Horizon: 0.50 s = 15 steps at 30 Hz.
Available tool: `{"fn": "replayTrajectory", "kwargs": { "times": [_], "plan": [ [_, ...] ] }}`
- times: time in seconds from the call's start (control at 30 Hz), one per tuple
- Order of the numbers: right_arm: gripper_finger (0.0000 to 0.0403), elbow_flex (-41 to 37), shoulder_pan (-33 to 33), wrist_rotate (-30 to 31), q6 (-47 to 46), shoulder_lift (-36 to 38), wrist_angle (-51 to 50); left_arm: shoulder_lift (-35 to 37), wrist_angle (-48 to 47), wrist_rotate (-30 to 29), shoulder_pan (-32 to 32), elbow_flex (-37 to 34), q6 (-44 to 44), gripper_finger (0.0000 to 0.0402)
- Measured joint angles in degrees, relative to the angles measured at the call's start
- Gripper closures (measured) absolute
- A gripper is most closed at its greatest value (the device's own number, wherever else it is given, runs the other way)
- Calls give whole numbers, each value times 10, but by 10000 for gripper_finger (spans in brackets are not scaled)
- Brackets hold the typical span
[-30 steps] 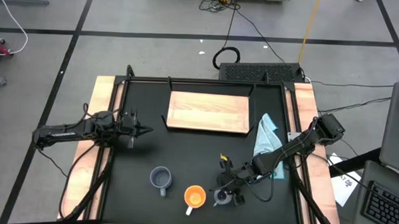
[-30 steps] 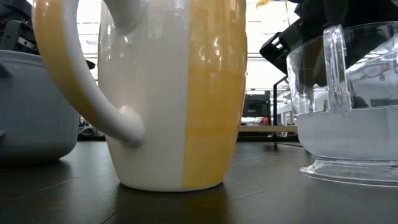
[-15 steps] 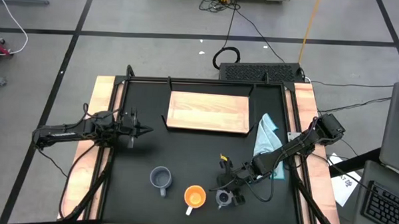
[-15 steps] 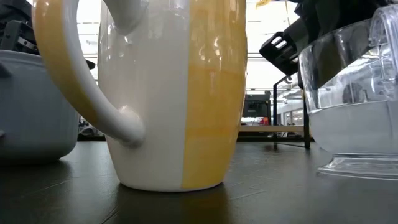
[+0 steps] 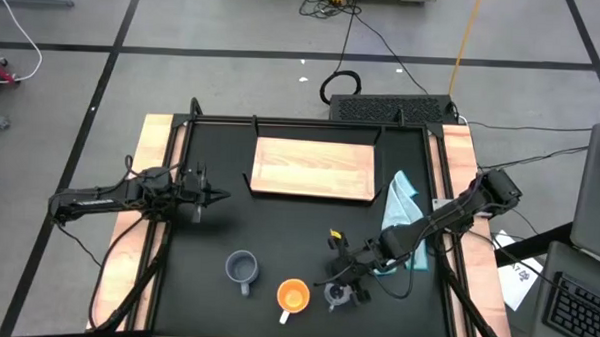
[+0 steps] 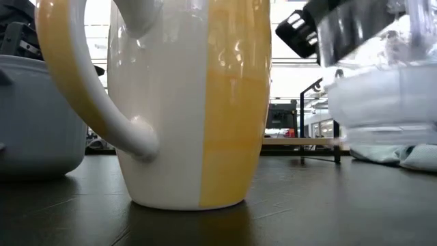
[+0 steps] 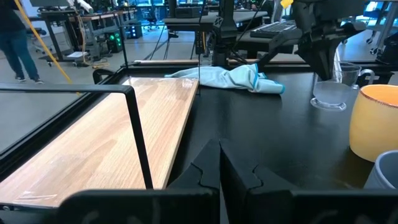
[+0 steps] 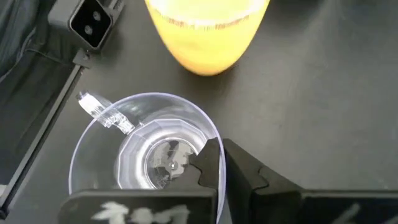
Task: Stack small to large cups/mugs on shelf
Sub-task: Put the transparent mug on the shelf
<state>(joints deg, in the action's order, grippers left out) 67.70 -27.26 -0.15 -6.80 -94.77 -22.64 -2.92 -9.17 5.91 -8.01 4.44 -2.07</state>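
The right gripper (image 5: 342, 292), clenched on the rim of the glass cup (image 5: 338, 296), has the shelf (image 5: 313, 169) toward eleven o'clock, well apart.

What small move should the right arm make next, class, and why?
Probably carry the clear glass cup toward the light-wood shelf: the right gripper pinches its rim, and the low view shows it lifted off the table, beside the orange mug.
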Motion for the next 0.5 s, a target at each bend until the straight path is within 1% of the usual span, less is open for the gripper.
{"fn": "replayTrajectory", "kwargs": {
  "times": [0.23,0.5],
  "plan": [
    [402,31,11,-1,35,0,-24,0,0,0,0,0,0,398],
    [402,31,27,1,72,37,-2,0,-1,0,0,0,0,398]
  ]
}}
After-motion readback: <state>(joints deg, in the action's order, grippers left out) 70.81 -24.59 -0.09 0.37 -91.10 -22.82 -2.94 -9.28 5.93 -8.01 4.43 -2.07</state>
